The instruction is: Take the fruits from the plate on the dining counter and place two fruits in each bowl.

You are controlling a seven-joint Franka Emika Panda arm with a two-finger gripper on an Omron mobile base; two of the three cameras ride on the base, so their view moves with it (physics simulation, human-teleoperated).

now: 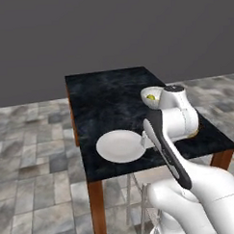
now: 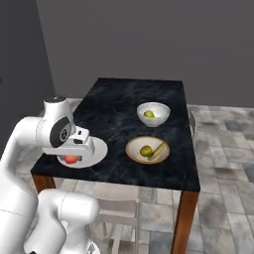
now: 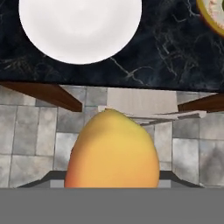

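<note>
Plain white plate (image 1: pixel 120 146), black white-veined counter (image 1: pixel 108 97), red-orange fruit (image 3: pixel 113 151), tan-rimmed bowl (image 2: pixel 147 149).

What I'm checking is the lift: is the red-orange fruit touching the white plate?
Apart. The hand view shows the red-orange fruit close before the camera, over the floor, while the plate lies bare farther off.

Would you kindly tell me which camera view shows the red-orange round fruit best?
The hand view: the red-orange round fruit looms large, close to the lens, over the tiled floor. The right base view shows it small, under the hand. In the left base view the arm covers it.
</note>
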